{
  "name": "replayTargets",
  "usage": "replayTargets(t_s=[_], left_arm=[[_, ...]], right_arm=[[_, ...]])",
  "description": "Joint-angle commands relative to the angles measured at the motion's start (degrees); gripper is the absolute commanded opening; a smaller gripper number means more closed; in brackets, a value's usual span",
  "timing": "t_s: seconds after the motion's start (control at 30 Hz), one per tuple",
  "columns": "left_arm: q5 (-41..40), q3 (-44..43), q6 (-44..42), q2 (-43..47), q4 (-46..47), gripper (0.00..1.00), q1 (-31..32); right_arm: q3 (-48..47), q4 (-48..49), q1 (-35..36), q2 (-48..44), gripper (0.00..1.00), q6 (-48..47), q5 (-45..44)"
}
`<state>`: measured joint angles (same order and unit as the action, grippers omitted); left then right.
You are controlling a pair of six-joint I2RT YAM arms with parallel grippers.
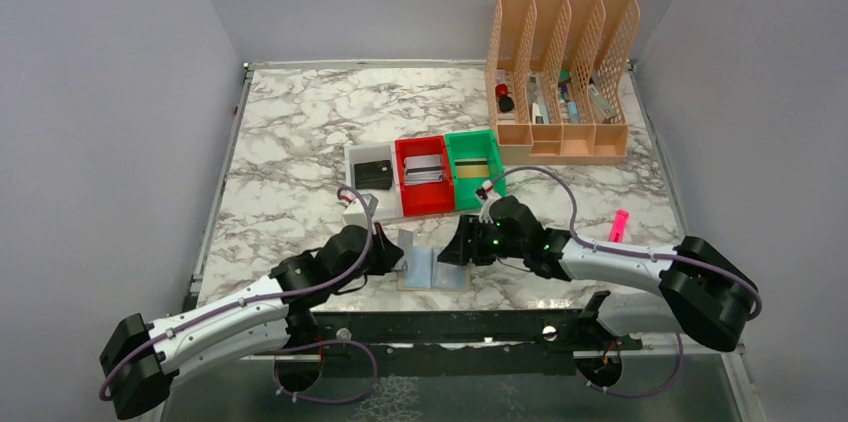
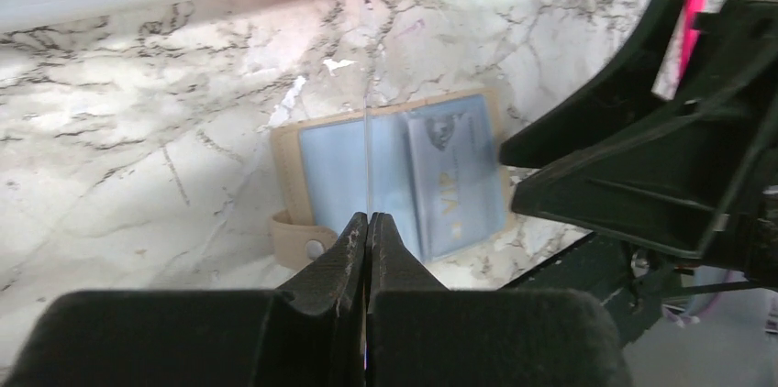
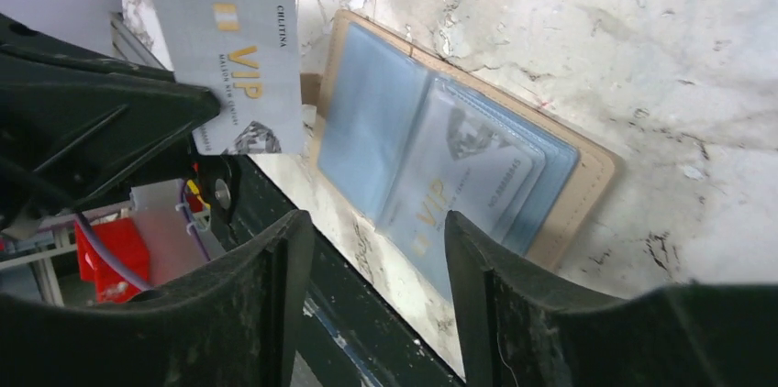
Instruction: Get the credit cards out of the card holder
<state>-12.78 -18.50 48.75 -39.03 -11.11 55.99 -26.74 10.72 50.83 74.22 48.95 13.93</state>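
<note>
The tan card holder (image 1: pixel 433 269) lies open near the table's front edge, its blue-grey pockets facing up. A silvery VIP card (image 3: pixel 468 176) sits in its right pocket. My left gripper (image 2: pixel 368 219) is shut on another silvery grey VIP card (image 3: pixel 234 66) and holds it on edge above the holder's left side. It shows edge-on as a thin line in the left wrist view (image 2: pixel 367 158). My right gripper (image 3: pixel 376 259) is open and empty, hovering over the holder's right half. A black card (image 1: pixel 372 174) lies in the white tray.
White (image 1: pixel 357 154), red (image 1: pixel 424 200) and green (image 1: pixel 490 177) trays stand in a row behind the holder. The red and green trays each hold a card. A peach file organiser (image 1: pixel 560 72) stands at the back right. A pink object (image 1: pixel 619 225) lies at the right.
</note>
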Motion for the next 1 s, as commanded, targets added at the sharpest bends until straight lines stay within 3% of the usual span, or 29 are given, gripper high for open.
replayTargets(t_s=[0.0,0.23,0.5,0.67,0.8,0.97], left_arm=[[-4.1,-3.3,-3.0,-1.5,-4.5,0.0,0.0],[0.5,-10.0,-12.7,-6.2,-5.6,0.0,-4.2],[27.3,-8.1,-15.9,-5.5,3.0,0.0,-24.5],[35.4,-4.6,-14.5,-4.0,11.0,0.0,-25.8],[37.8,-1.4,-12.3,-3.2,16.0,0.0,-25.8],[42.5,8.0,0.4,-1.5,34.6,0.0,-25.7]], right_arm=[[2.5,-1.0,0.1,-4.8,0.64,0.2,-6.0],[2.6,-6.6,0.1,-7.7,0.73,2.1,-12.3],[7.4,-4.9,0.1,-15.7,0.79,5.3,-18.9],[11.8,-1.5,0.1,-22.5,0.82,5.0,-22.2],[16.2,8.4,0.1,-27.2,0.82,2.8,-19.0],[19.3,20.3,0.1,-28.5,0.82,1.8,-12.7]])
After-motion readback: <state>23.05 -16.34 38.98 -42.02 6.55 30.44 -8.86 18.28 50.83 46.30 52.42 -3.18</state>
